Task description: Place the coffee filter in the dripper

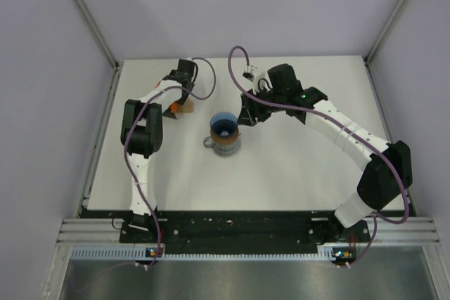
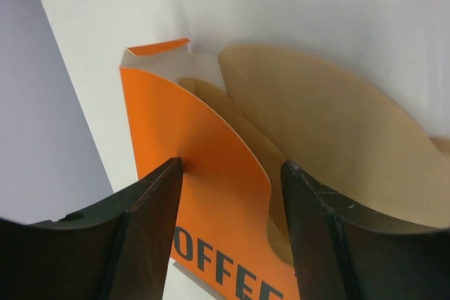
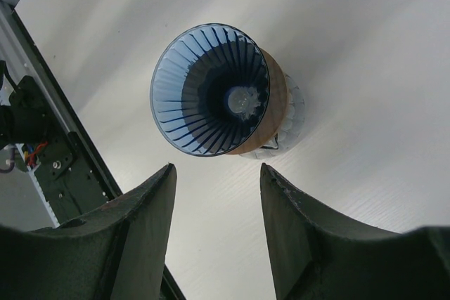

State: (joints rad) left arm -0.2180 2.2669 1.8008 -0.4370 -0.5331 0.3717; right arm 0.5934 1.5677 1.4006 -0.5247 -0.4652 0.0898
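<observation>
The blue ribbed dripper (image 1: 224, 126) sits on a brown ring on a mug in the middle of the table, and nothing shows inside it in the right wrist view (image 3: 209, 89). My right gripper (image 1: 245, 117) is open and empty just right of it (image 3: 218, 173). My left gripper (image 1: 181, 103) is open at the orange packet (image 1: 176, 109). In the left wrist view its jaws (image 2: 232, 170) straddle the packet's orange front (image 2: 190, 152). Tan filter papers (image 2: 330, 121) stick out of the packet. No single coffee filter shows apart from that stack.
The brown ring (image 3: 275, 103) and the ribbed mug (image 3: 294, 114) carry the dripper; the mug's handle (image 1: 208, 143) points left. The table's left edge runs close to the packet (image 2: 77, 124). The black base rail (image 3: 49, 166) lies toward the near edge.
</observation>
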